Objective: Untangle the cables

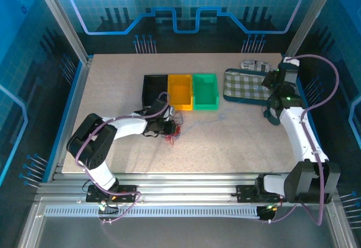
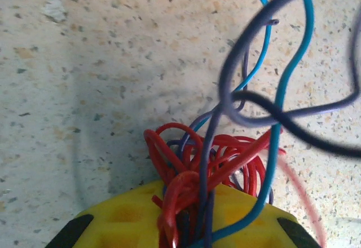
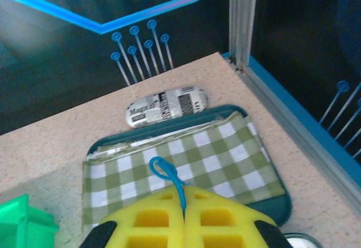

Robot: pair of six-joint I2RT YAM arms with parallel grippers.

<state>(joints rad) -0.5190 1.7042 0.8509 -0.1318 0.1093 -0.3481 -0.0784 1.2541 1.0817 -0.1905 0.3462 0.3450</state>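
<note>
My left pincer (image 2: 186,228) is pinched on the tangled bunch of thin red and blue wires (image 2: 214,158). The wires spill out from between its yellow pads over the speckled beige tabletop (image 2: 84,90), on the near side of the black plastic bin (image 1: 153,89), the orange plastic bin (image 1: 180,89) and the green plastic bin (image 1: 205,90).

My right pincer (image 3: 184,217) is pressed together on a single thin blue wire (image 3: 169,175), whose loop stands over the green-and-white checked cloth (image 3: 225,158) on a dark teal tray (image 3: 169,122). A printed oblong packet (image 3: 166,106) lies just behind the tray.

Dark blue wall panels with glowing line patterns (image 1: 175,11) and a grey metal corner post (image 3: 242,17) close in the table.
</note>
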